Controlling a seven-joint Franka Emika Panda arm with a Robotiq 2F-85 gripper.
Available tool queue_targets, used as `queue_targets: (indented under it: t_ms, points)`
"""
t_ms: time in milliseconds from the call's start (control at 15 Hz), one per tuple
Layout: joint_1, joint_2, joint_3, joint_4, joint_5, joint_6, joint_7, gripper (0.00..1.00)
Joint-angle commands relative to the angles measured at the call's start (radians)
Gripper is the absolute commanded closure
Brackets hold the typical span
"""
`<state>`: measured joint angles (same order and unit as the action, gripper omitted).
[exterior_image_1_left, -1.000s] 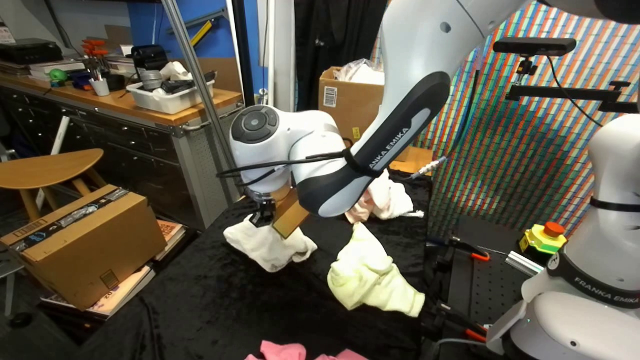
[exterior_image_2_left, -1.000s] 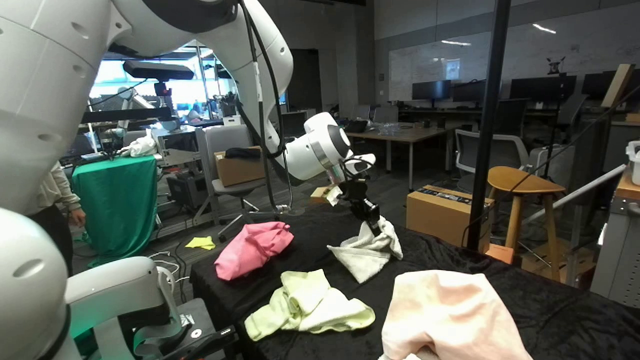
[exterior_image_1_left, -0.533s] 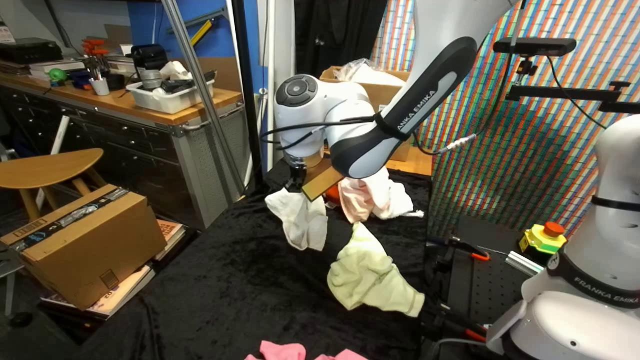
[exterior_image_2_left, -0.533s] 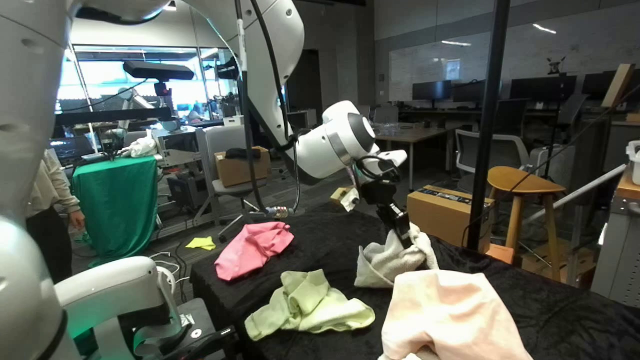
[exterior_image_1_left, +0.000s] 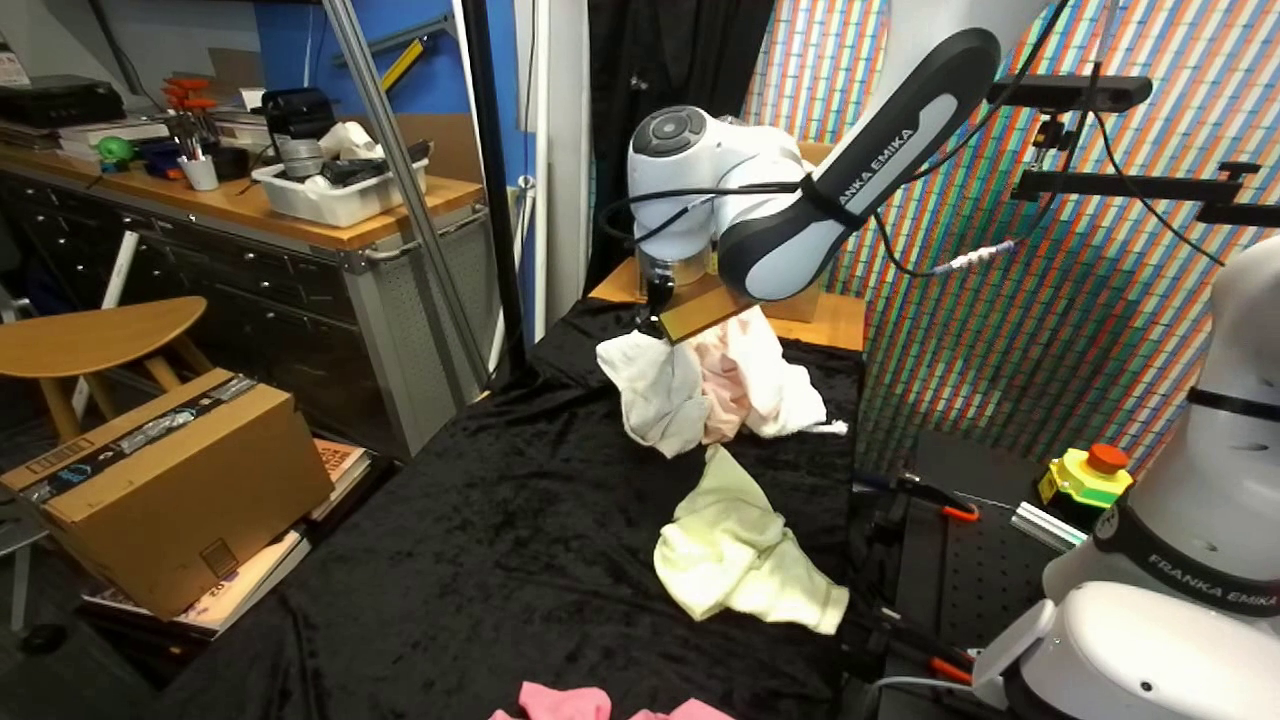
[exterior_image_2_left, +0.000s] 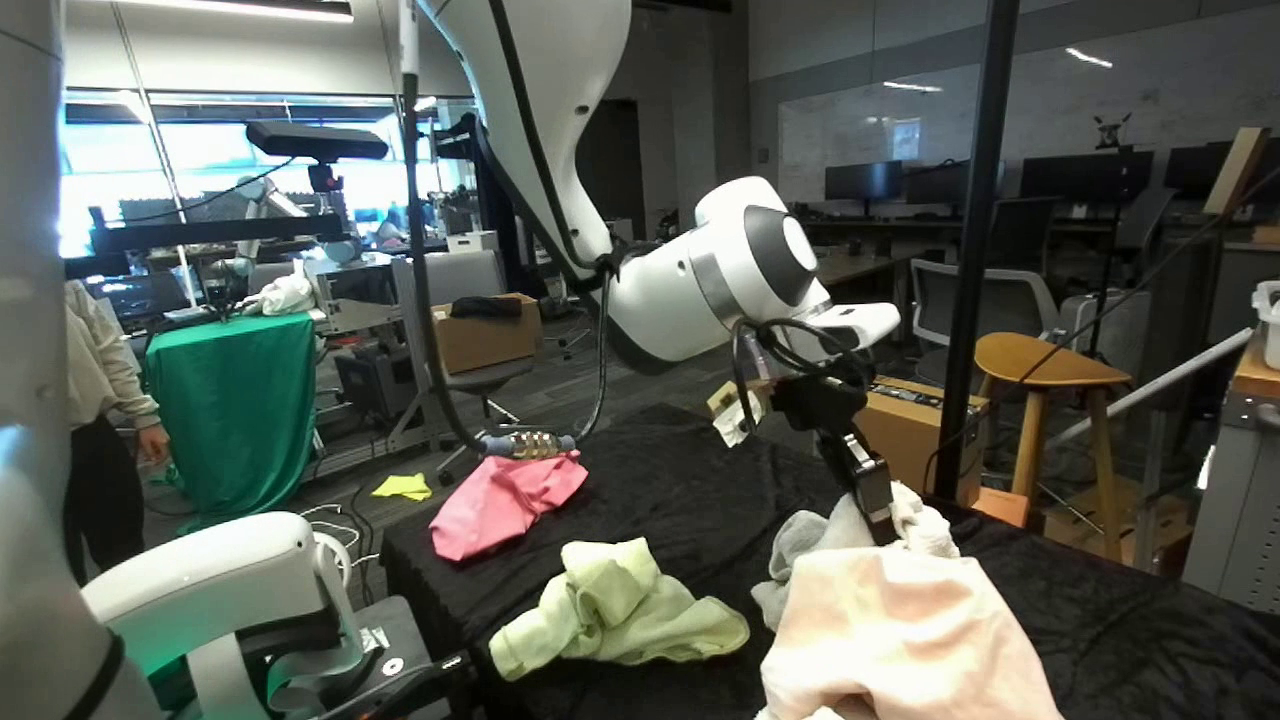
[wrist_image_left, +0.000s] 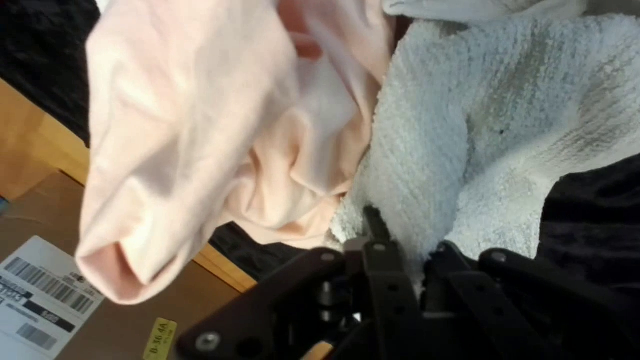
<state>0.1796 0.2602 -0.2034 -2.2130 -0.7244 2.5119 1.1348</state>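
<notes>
Easiest one to read is "FRANKA EMIKA" on the black band (exterior_image_1_left: 1205, 574) of the arm base (exterior_image_1_left: 1150, 650), about 4 o'clock in an exterior view, plus "ANKA EMIKA" on the forearm (exterior_image_1_left: 878, 168) near 2 o'clock, start of it not visible. Wrist view's got a yellow sticker (wrist_image_left: 160, 339) around 7 o'clock on a cardboard box (wrist_image_left: 122, 327), sideways, looks like "B-36.4A"; the barcoded white label (wrist_image_left: 47, 300) at 8 o'clock is too blurry.
</notes>
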Motion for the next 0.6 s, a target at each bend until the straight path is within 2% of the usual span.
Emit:
queue_targets:
  t_ms: [0, 133, 200, 267, 400, 533]
  points:
    - [-0.056, -0.079, 0.019, -0.071, -0.014, 0.021, 0.057, 0.96]
    - [-0.073, -0.090, 0.027, -0.082, -0.008, 0.013, 0.065, 0.96]
    - [-0.080, -0.090, 0.033, -0.083, -0.001, 0.009, 0.060, 0.92]
    - [-0.085, -0.092, 0.040, -0.088, 0.004, 0.009, 0.054, 0.67]
    - [-0.091, -0.090, 0.051, -0.088, 0.009, 0.000, 0.048, 0.60]
    - [-0.093, -0.089, 0.060, -0.089, 0.012, -0.006, 0.042, 0.45]
